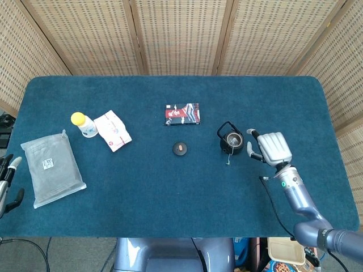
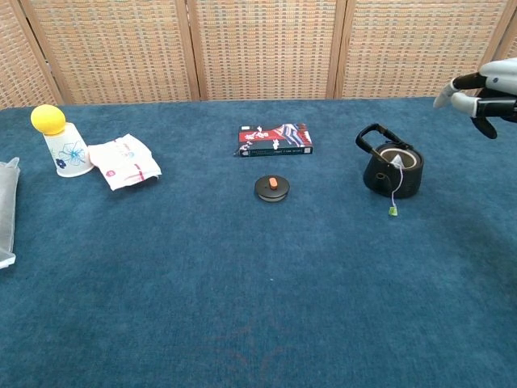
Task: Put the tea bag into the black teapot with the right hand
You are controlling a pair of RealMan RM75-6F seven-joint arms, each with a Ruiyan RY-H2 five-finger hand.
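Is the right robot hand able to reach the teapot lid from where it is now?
Probably yes. The right robot hand is open, but the black teapot stands between it and the lid, so it must pass over.

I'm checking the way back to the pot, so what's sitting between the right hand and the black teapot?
Nothing but bare blue cloth lies between the right hand and the black teapot. The head view shows the gap best. The tea bag's string hangs down the teapot's front.

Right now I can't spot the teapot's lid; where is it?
The round black lid lies on the table mid-scene, just in front of the red box and to the left of the open black teapot.
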